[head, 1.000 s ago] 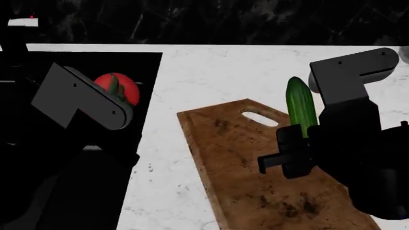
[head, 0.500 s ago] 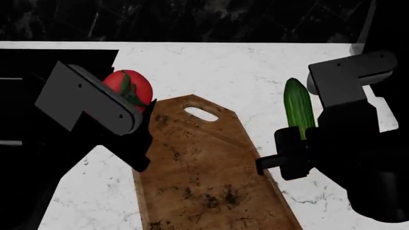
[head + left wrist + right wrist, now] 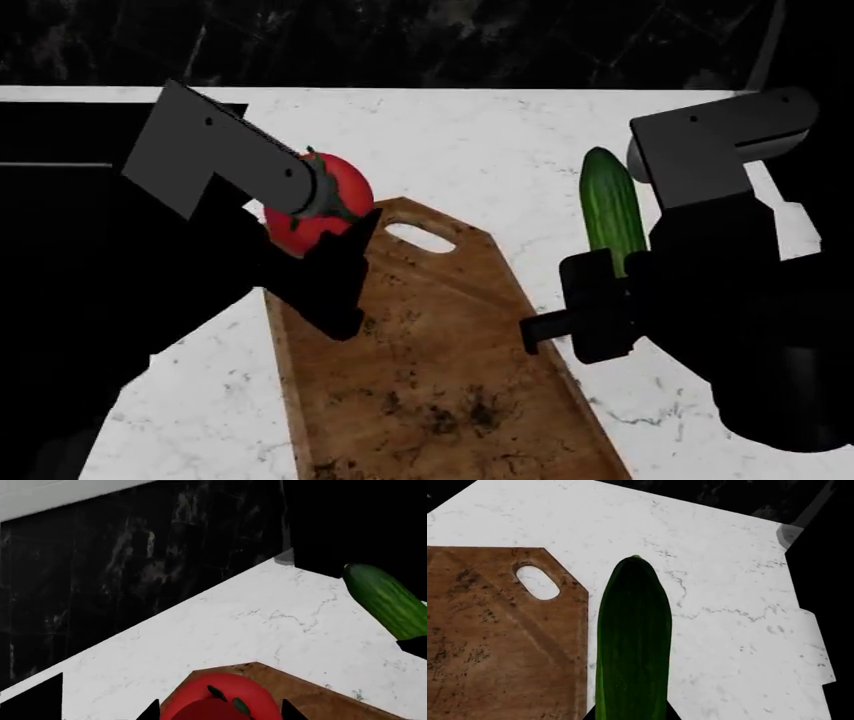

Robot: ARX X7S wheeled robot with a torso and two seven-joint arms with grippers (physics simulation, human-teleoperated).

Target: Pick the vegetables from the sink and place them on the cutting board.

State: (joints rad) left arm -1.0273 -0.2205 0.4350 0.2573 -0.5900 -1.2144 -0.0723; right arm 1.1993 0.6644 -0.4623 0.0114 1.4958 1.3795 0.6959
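My left gripper (image 3: 324, 228) is shut on the round red tomato (image 3: 334, 195) and holds it above the far left corner of the brown cutting board (image 3: 427, 370). The left wrist view shows the tomato (image 3: 220, 700) between the dark fingertips, over the board's corner (image 3: 320, 700). My right gripper (image 3: 603, 290) is shut on the green cucumber (image 3: 611, 205), which points away from me, raised over the board's right edge. In the right wrist view the cucumber (image 3: 634, 640) runs along the board's edge (image 3: 494, 645), beside the handle hole. The black sink (image 3: 80, 130) lies far left, mostly behind my left arm.
White marbled counter (image 3: 507, 140) surrounds the board. A dark marbled wall (image 3: 400, 40) runs along the back. At the right, the counter ends at a black gap (image 3: 834, 605). My right arm's bulky links (image 3: 747, 330) cover the counter to the right of the board.
My left gripper has carried the tomato rightward, from beside the sink to over the board's far left corner. My right gripper with the cucumber has edged slightly left. The head view shifted earlier.
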